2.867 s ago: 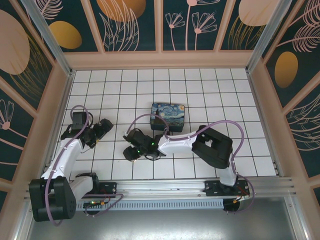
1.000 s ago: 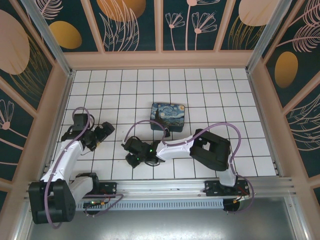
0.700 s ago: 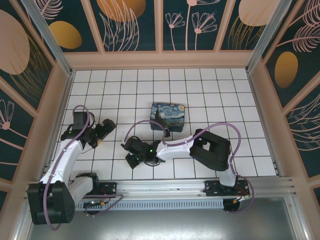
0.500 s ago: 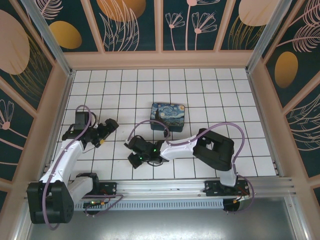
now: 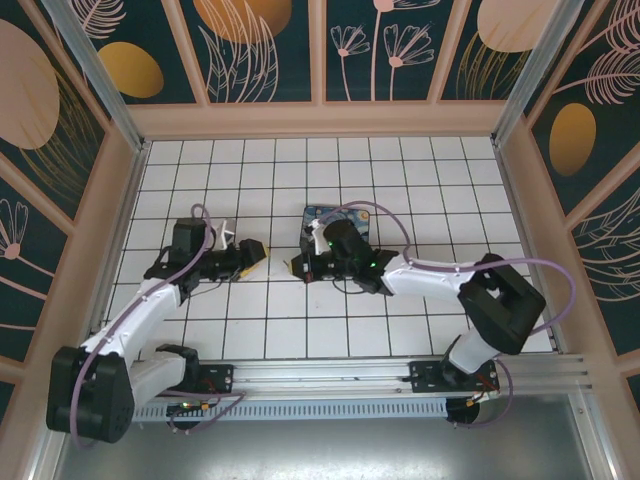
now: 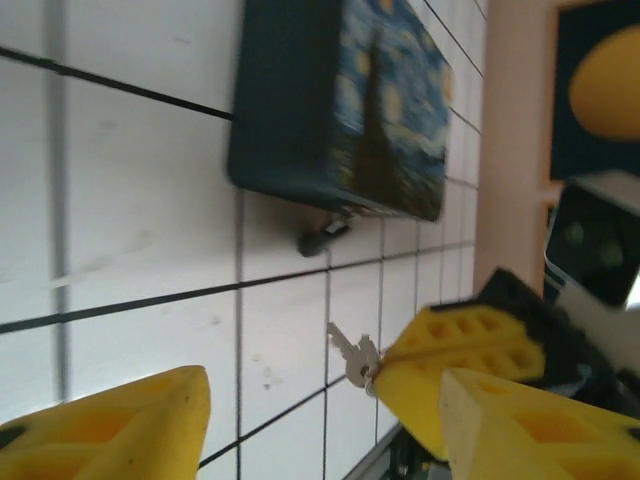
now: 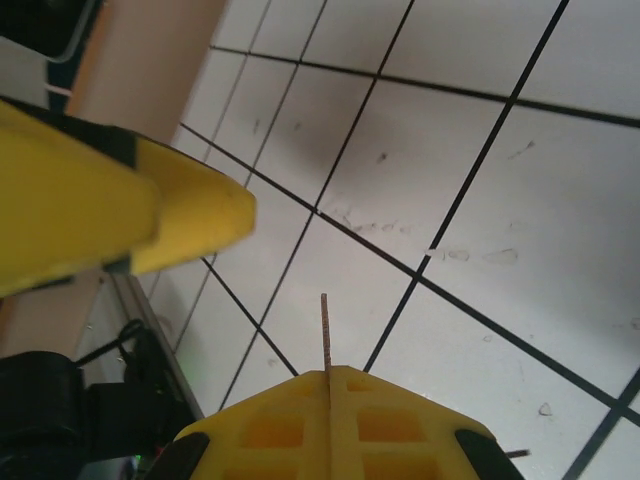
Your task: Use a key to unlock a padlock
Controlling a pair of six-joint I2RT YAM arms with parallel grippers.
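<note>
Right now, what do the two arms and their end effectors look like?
Both the left arm and right arm have white links between bulky black joint housings, each trailed by a looping purple cable. The left end effector and right end effector are black with yellow, waffle-pocketed fingers. Green lights glow on the right wrist.

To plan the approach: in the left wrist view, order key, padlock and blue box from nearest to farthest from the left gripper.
1. key, just ahead, in the right gripper.
2. padlock, farther ahead.
3. blue box, directly behind the padlock.
</note>
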